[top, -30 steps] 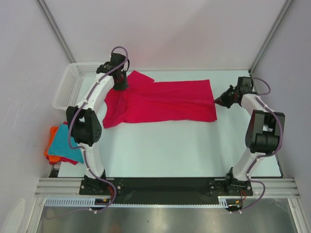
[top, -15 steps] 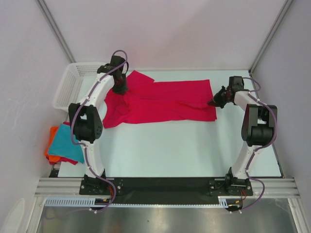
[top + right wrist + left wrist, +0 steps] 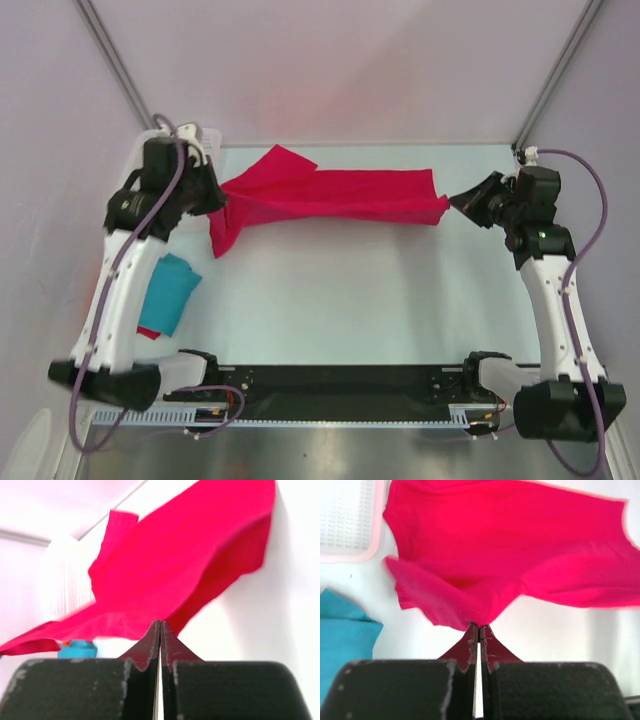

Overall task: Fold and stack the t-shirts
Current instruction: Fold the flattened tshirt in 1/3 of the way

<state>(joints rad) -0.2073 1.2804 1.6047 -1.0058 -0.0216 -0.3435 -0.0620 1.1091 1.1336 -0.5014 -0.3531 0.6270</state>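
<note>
Top external view shows us the crimson shirt strung between both arms over the table's far half, its long axis running from left edge to right edge. Our left gripper is pinched tight on the left end and the right gripper is clamped on the opposite corner, so each arm has its nearer end. The cloth seems to hang clear of the table, though we can't be sure. The teal shirt lies by the left edge.

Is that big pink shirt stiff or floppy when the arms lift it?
Probably very floppy: the pink shirt sags and folds between the left gripper and the right gripper. Likely light, since two small pinches at its ends hold it up. Its thin edges might slip from the shut jaws.
</note>
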